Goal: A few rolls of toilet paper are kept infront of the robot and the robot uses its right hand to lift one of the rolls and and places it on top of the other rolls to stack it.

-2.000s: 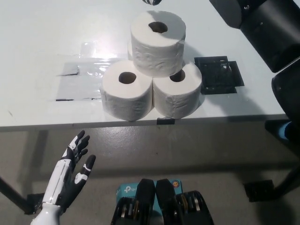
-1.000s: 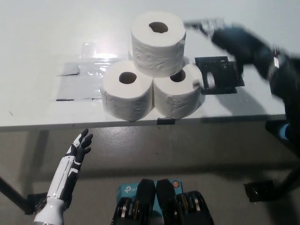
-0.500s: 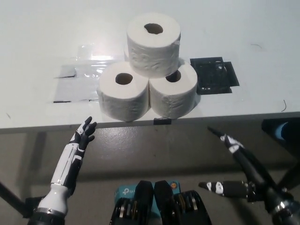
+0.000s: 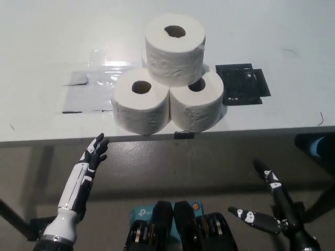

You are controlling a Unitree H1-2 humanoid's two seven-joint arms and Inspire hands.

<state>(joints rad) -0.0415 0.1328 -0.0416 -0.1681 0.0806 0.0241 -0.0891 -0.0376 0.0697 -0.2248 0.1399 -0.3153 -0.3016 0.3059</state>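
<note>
Top roll (image 4: 175,47) stacked — right hand (image 4: 275,209) empty

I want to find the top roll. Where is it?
In the head view, the top roll sits mid-table on the two front rolls, left of the black square plate.

The toilet paper rolls (image 4: 166,73) are plain white with dark core holes, standing on a pale white-grey table (image 4: 42,47) that carries a clear, glossy tape patch (image 4: 86,91) and a flat black square plate (image 4: 242,83). The left hand (image 4: 89,162) is white with black fingers; the right hand (image 4: 269,206) is black with small white marks, over a grey-brown floor (image 4: 172,167).
</note>
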